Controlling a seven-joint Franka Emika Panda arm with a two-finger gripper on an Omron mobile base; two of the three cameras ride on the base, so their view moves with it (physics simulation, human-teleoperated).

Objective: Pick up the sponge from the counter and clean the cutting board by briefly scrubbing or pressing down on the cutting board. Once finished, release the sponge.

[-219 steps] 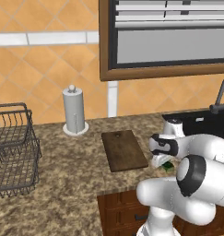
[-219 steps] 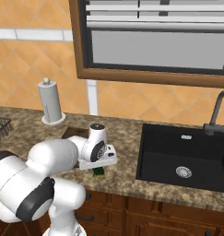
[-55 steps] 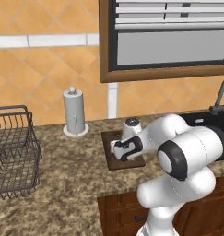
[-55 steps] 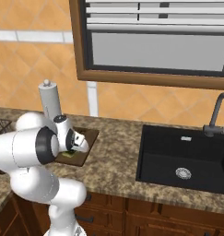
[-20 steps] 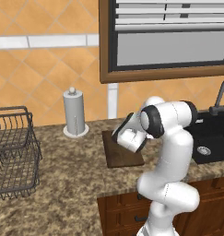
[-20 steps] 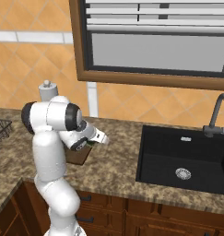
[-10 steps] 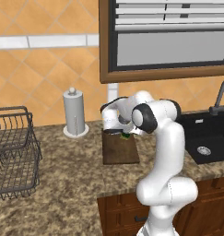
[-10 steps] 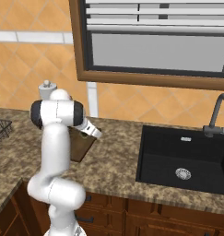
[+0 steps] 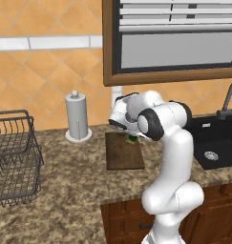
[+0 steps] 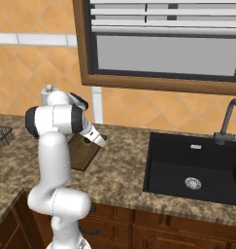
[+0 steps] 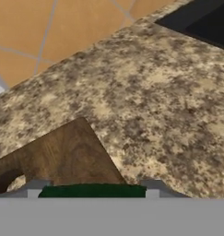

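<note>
Hand (image 11: 93, 185) clamped on the sponge (image 11: 93, 190), fingers on both its ends. Sponge held over the far end of the cutting board (image 9: 123, 150), near the wall. Board lying flat on the bench (image 9: 65, 181), between paper towel roll (image 9: 77, 116) and sink (image 10: 197, 168).

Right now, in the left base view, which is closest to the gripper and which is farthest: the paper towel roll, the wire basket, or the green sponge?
1. The sponge: right at the gripper, over the far end of the cutting board.
2. The paper towel roll: standing on the counter to the gripper's left, by the wall.
3. The wire basket: farthest, at the picture's left edge.
</note>
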